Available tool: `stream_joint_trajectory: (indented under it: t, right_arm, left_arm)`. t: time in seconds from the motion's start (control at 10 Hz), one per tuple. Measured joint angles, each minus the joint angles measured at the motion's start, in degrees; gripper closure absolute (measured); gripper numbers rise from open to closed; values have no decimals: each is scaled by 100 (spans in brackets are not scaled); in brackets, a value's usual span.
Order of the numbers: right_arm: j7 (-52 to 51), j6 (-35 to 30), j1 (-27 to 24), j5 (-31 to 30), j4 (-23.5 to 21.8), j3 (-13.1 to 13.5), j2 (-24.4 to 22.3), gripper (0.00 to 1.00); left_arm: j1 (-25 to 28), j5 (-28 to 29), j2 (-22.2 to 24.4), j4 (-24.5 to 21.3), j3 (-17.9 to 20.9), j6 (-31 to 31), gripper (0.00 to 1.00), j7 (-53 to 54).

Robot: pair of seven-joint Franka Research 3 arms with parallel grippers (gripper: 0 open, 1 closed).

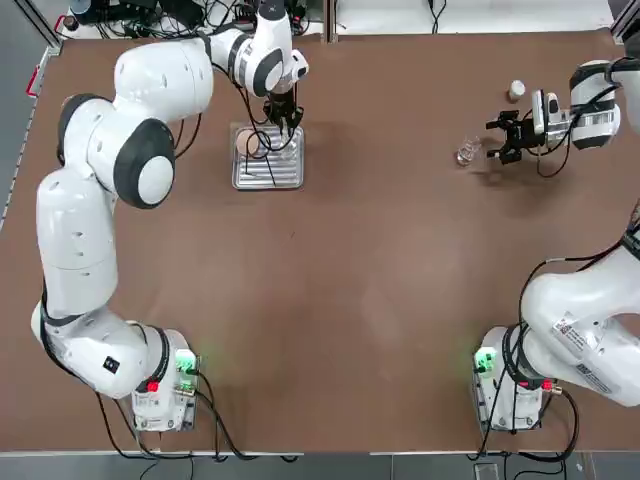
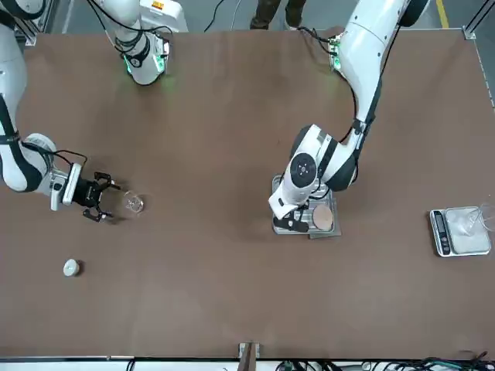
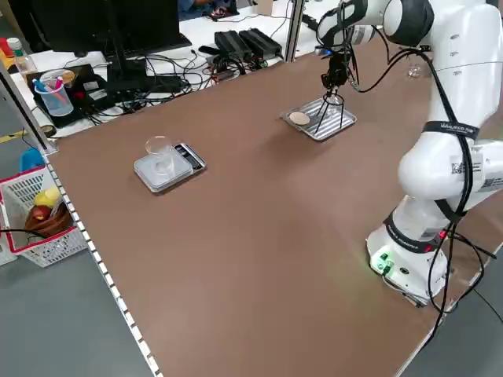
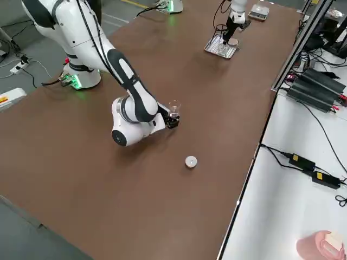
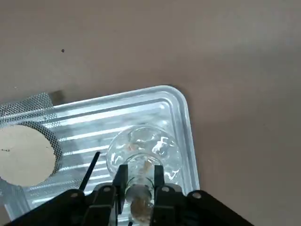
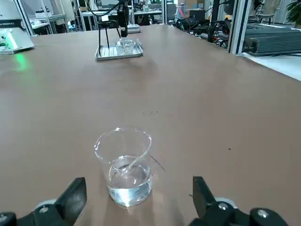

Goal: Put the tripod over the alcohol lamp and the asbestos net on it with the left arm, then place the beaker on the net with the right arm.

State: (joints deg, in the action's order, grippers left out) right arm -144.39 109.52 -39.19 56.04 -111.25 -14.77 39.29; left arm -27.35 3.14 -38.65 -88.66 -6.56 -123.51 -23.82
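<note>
Left tool (image 5: pixel 141 170) at alcohol lamp, grip cannot tell; right tool (image 6: pixel 140 182) released; tripod, net (image 5: pixel 27 154), beaker (image 6: pixel 130 182) unplaced.

Reaches far forward with the left arm (image 1: pixel 78 235), pointing the left gripper (image 5: pixel 140 167) downward, fingers slightly apart. Stretches out the right arm (image 1: pixel 575 310), holding the right gripper (image 6: pixel 140 181) low, fingers spread wide.

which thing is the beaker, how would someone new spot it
Look at the brown table, on the right arm's side. Just beyond the right gripper's open jaws stands the beaker, clear and open-topped, unlike the small white lamp cap nearby.
</note>
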Motion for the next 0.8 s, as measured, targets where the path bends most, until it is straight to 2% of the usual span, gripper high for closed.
stream_joint_trajectory:
  t: [0.6,0.8]
  right_arm:
    - [-171,30,5,10,125,-77,258,0]
    - [-231,30,4,13,141,-83,299,0]
  left_arm:
    - [27,0,162,67,2,112,74,-19]
    - [16,-1,260,283,-3,341,74,-248]
